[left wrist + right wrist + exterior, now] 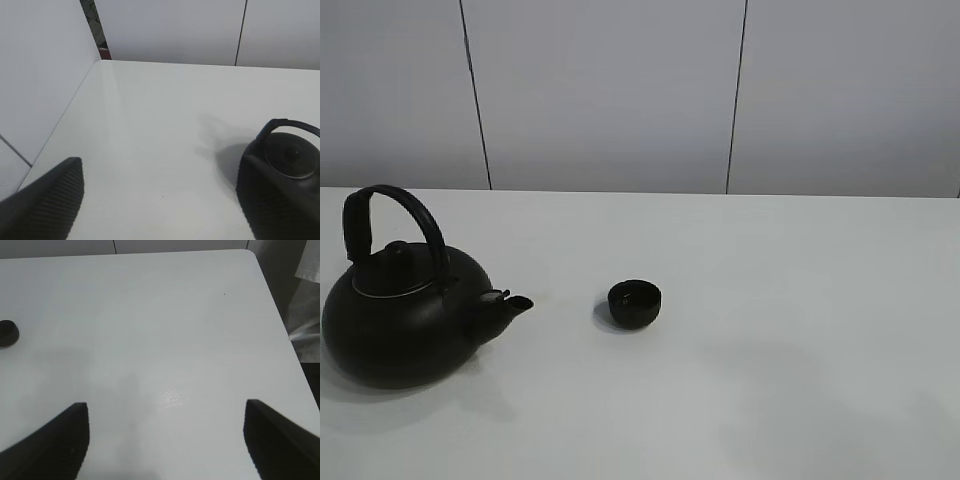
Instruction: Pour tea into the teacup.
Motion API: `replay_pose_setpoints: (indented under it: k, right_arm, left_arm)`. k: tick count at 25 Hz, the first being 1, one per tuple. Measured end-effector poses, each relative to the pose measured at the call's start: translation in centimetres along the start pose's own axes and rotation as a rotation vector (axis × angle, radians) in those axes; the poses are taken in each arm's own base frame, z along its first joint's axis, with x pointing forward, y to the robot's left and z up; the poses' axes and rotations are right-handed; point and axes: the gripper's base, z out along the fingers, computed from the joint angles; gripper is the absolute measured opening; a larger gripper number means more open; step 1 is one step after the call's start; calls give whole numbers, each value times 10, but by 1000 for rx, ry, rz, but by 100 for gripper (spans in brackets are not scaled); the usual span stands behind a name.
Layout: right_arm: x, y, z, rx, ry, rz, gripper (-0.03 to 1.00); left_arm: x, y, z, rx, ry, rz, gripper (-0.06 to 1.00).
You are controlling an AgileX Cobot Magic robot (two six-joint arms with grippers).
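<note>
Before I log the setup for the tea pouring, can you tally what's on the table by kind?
Kettle: 1, black, arched handle, lid on
Teacup: 1, small, black, standing apart from the kettle's spout
Total: 2 things on the white table

The left end effector hangs above the white table, its two ribbed black fingers spread wide with nothing between them. Just past the finger at 4 o'clock sits a black kettle, lid on and handle arched.
</note>
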Motion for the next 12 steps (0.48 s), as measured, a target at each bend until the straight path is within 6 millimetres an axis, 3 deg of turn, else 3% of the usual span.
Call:
replay_pose_setpoints:
  k: [5,12]
  right_arm:
    - [0,0,0,0,0,0,58]
    - [0,0,0,0,0,0,58]
  left_arm:
    - [43,-8,-32,67,33,-49,60]
    - [93,-14,-29,88,77,-83,60]
